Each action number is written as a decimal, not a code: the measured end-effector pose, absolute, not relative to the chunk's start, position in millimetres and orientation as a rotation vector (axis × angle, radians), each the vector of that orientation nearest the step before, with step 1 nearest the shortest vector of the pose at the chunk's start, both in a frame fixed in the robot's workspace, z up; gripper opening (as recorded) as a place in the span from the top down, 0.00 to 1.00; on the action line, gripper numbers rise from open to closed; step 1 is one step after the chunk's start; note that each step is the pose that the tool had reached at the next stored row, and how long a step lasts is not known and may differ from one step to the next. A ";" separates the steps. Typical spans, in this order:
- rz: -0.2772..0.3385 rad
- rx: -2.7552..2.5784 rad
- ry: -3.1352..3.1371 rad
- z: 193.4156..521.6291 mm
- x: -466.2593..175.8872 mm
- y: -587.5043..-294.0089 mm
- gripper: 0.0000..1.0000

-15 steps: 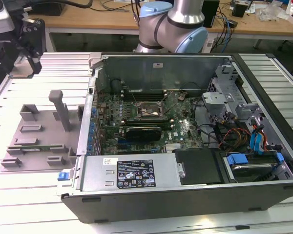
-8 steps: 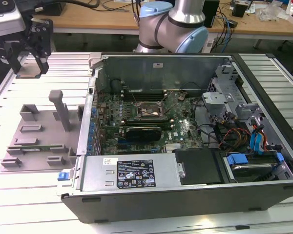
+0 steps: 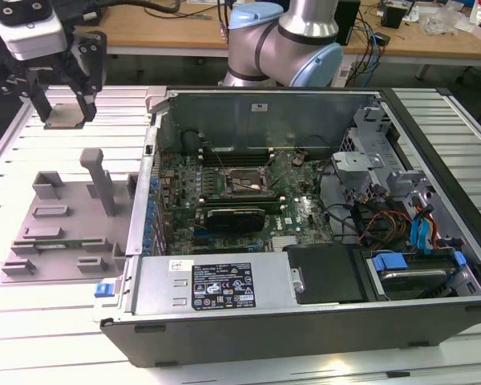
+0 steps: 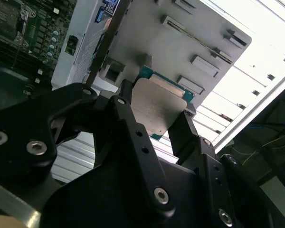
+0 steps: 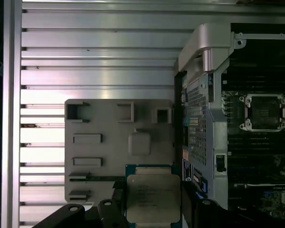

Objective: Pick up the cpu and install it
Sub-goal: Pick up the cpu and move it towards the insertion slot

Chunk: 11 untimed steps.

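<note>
The cpu (image 3: 64, 117) is a flat silvery square chip, held edge-on between the two black fingers of my gripper (image 3: 64, 111), which is shut on it. The gripper hangs high at the exterior view's left, above the slatted table and beyond the grey parts tray (image 3: 60, 220). In both wrist views the cpu (image 4: 159, 107) (image 5: 153, 197) sits clamped between the fingers (image 4: 186, 130) (image 5: 187, 202), with the tray (image 5: 109, 128) below it. The dark cpu socket (image 3: 242, 183) (image 5: 265, 113) lies uncovered on the motherboard inside the case, well apart from the gripper.
The open computer case (image 3: 305, 321) takes up the middle and the exterior view's right, with its raised side wall (image 3: 148, 176) next to the tray. An upright grey post (image 3: 100, 180) stands on the tray. The arm's base (image 3: 284, 44) is behind the case.
</note>
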<state>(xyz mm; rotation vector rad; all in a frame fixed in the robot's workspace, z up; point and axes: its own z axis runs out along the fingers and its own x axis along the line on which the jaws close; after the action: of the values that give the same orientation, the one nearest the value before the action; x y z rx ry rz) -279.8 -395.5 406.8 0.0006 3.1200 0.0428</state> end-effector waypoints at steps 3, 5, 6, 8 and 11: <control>0.043 0.001 3.120 406.8 -266.7 -395.5 0.45; 0.043 0.001 3.120 406.8 -260.6 -395.5 0.45; 0.043 0.001 3.120 406.8 -259.0 -395.5 0.45; 0.043 0.001 3.120 406.8 -251.4 -395.5 0.45; 0.043 0.001 3.120 406.8 -242.7 -395.5 0.45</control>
<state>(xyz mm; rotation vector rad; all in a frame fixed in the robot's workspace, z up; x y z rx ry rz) -242.7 -395.5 406.8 0.0007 3.1201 0.0428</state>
